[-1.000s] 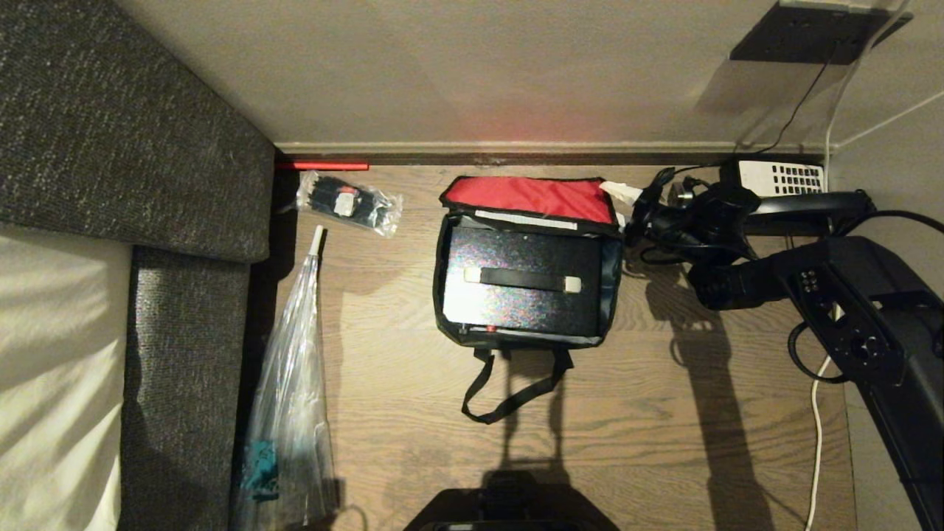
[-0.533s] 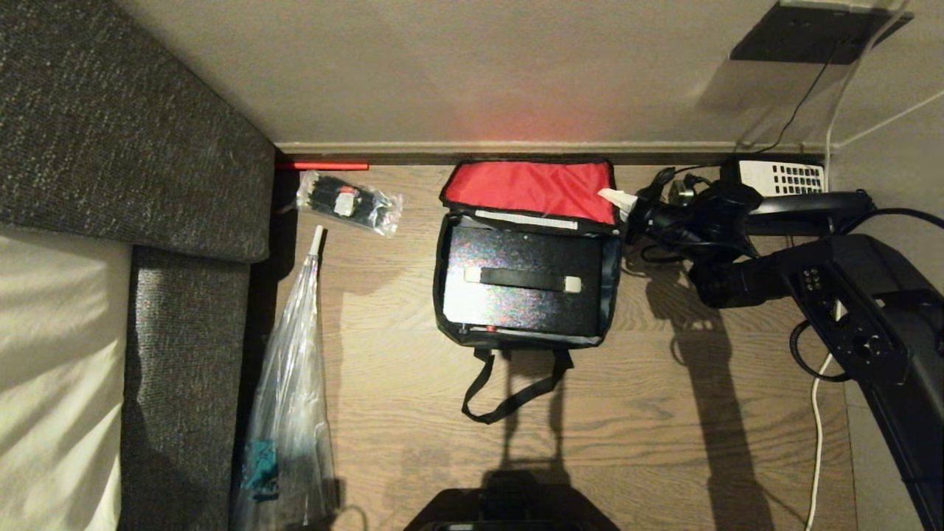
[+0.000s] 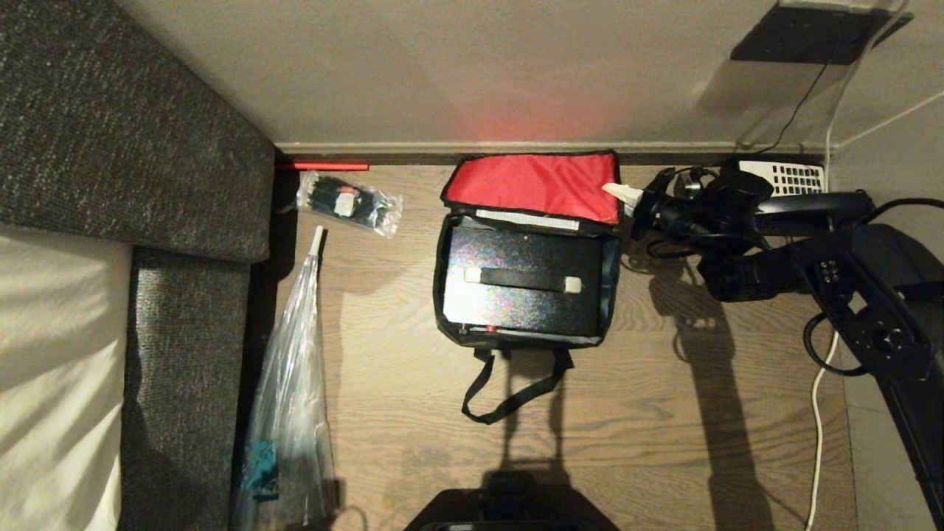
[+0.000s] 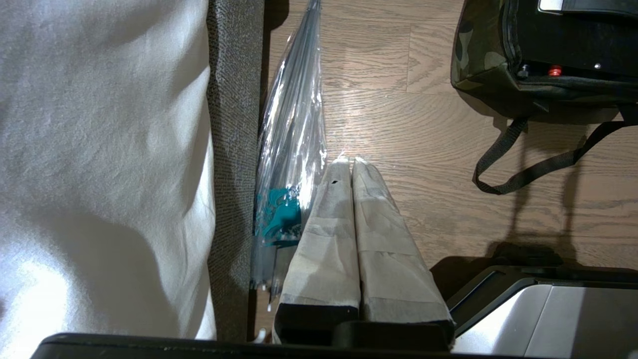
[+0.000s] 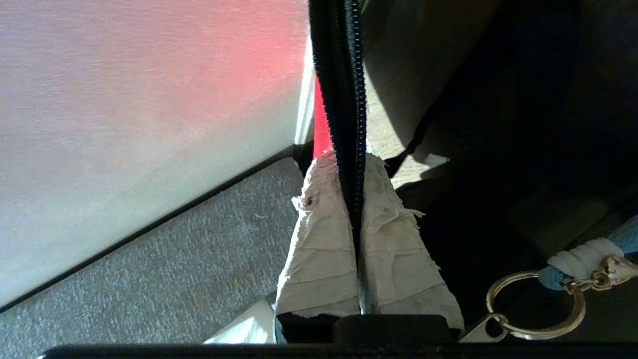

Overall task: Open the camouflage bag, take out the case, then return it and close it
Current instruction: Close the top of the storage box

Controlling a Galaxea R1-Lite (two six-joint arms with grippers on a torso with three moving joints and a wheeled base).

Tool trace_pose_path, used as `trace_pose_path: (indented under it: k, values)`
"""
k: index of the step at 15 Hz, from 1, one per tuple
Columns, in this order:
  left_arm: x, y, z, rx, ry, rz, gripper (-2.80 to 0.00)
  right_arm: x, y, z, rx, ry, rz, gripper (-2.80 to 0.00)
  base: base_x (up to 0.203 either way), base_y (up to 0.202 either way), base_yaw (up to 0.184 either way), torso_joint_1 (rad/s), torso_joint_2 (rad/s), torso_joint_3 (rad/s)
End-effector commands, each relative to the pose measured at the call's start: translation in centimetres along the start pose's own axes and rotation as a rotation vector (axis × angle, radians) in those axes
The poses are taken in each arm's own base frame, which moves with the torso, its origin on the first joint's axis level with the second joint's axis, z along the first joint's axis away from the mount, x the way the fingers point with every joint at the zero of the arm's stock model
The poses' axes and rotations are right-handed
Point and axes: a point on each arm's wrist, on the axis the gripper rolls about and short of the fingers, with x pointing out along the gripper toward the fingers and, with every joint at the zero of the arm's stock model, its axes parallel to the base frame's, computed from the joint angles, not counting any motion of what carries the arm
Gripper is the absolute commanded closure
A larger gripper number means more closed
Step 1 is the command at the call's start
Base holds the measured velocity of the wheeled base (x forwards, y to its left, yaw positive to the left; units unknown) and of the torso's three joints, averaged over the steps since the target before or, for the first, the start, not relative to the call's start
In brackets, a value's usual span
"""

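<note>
Our right gripper point(image 3: 616, 193) has just clamped the lid edge of the camouflage bag point(image 3: 525, 251), the lid already open toward the wall. So step 1 looks done; the case point(image 3: 523, 280) sits inside. Left gripper point(image 4: 351, 167) pinched together, empty. Bag's on wood floor point(image 3: 664, 413), sofa point(image 3: 133, 147) beside.

A wood-plank floor point(image 3: 649, 413) runs up to a plain beige wall point(image 3: 479, 66), with a dark skirting strip point(image 3: 516, 157) along the join. On the left stands a sofa point(image 3: 110, 147) in dark grey speckled fabric, a white cloth point(image 3: 51, 383) lying over its seat. High on the wall's right side sits a black socket plate point(image 3: 804, 33), and a thin cable point(image 3: 800, 99) hangs from it. Warm light casts long shadows across the floor, and a faint red glow tints the wall's lower edge.
</note>
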Motion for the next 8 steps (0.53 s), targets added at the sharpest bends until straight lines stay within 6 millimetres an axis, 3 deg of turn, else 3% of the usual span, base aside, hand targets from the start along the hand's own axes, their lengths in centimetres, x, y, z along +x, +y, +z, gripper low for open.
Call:
trace_pose_path:
  k: [1, 6, 8]
  values:
    - [0.0, 0.0, 0.0, 0.000, 0.000, 0.000, 0.00, -0.3, 1.0, 0.3, -0.005, 0.005, 0.014, 0.00, 0.000, 0.000, 0.000, 0.000, 0.00, 0.000]
    - [0.0, 0.0, 0.0, 0.000, 0.000, 0.000, 0.00, -1.4, 2.5, 0.0, -0.028, 0.050, 0.007, 0.00, 0.000, 0.000, 0.000, 0.000, 0.00, 0.000]
    - [0.0, 0.0, 0.0, 0.000, 0.001, 0.000, 0.00, -1.9, 2.2, -0.5, -0.048, 0.095, -0.010, 0.00, 0.000, 0.000, 0.000, 0.000, 0.00, 0.000]
